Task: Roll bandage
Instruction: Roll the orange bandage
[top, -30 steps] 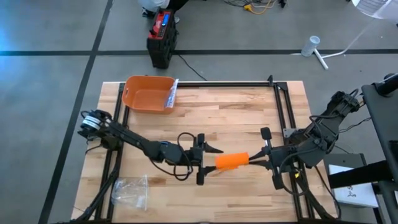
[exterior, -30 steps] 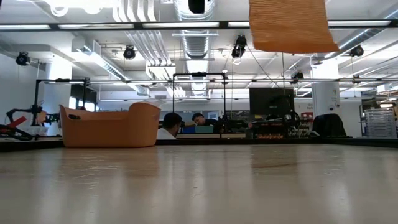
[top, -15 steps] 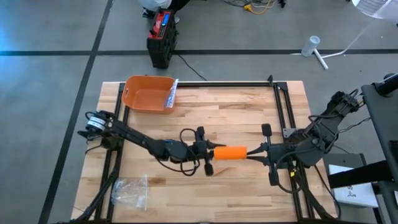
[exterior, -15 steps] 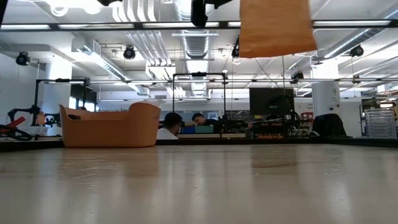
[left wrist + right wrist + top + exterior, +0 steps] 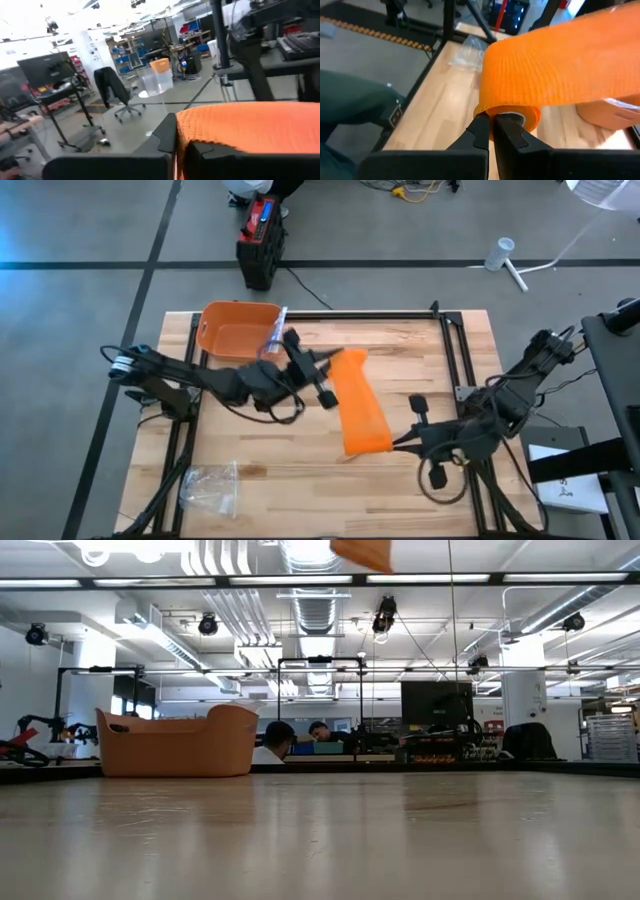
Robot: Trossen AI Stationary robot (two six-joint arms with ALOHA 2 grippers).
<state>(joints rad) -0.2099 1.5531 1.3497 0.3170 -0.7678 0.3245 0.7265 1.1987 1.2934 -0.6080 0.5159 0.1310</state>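
While the orange bandage point(image 5: 358, 406) hangs stretched in the air above the middle of the wooden table point(image 5: 400, 350), each arm holds one end of it. At the far end, near the orange bin point(image 5: 238, 332), the left gripper point(image 5: 327, 377) is clenched on the loose edge of the strip; its wrist camera shows the ribbed orange cloth point(image 5: 250, 125) pinched between the two dark fingers point(image 5: 167, 137). At the near end, the right gripper point(image 5: 402, 442) grasps the roll still wound there, and its wrist camera shows the closed fingertips point(image 5: 492, 125) at the roll's white core point(image 5: 512, 118) (the unwound length runs away from it as a broad band). From table height only a small orange corner point(image 5: 365, 552) of the bandage shows at the upper edge. A clear plastic bag point(image 5: 208, 488) lies on the table's near left corner, well apart from both grippers.
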